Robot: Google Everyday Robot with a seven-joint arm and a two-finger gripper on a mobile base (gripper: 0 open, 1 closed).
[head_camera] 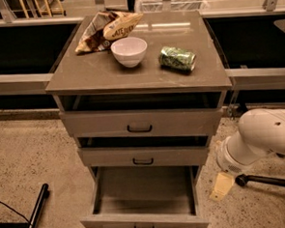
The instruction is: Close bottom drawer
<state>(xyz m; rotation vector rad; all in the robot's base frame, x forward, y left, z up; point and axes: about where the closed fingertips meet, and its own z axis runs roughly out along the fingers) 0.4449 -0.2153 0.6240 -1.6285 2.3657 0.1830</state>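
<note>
The bottom drawer (pixel 142 196) of the grey-taupe cabinet is pulled far out toward the camera. Its inside looks empty, and its flat front with a small dark handle (pixel 143 227) sits at the lower edge of the view. My gripper (pixel 221 186) hangs low on the white arm (pixel 260 138), to the right of the bottom drawer's right side and apart from it. It holds nothing that I can see.
The middle drawer (pixel 142 156) and top drawer (pixel 140 123) stand slightly ajar. On the cabinet top (pixel 82 78) are a white bowl (pixel 129 51), a green can (pixel 177 58) lying down and a chip bag (pixel 108 28). A dark bar (pixel 35 212) lies on the floor at left.
</note>
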